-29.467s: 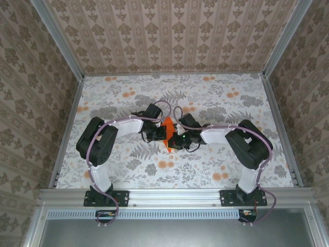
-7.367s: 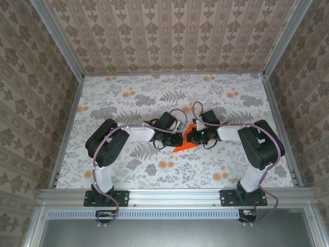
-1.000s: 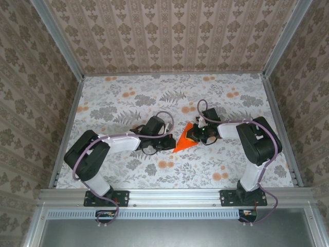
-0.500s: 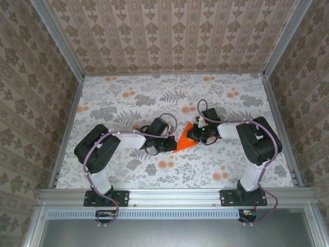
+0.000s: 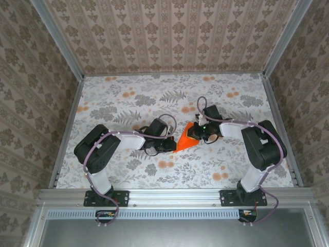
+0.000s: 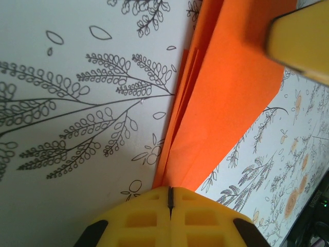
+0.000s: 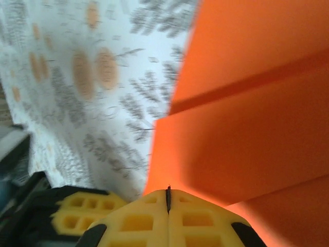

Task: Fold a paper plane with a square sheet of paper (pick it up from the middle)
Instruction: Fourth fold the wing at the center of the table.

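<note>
Near mid-tabletop (image 5: 118, 103), between the arms: square sheet of paper (image 5: 184, 140), already folded into a layered, pointed wedge with several creases. Left claw (image 6: 170, 194) clamped tight together at its near tip; right claw (image 7: 167, 195) likewise closed at the opposite edge, pinching or merely pressing, hard to tell. Probably past halfway; wings yet to fold down into a narrow dart.

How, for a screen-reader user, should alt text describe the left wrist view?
Folded orange paper, its layered edges showing, lies on a floral-print table. The shut yellow left end effector meets the paper's near tip, and a second yellow fingertip sits over its far corner.
</note>
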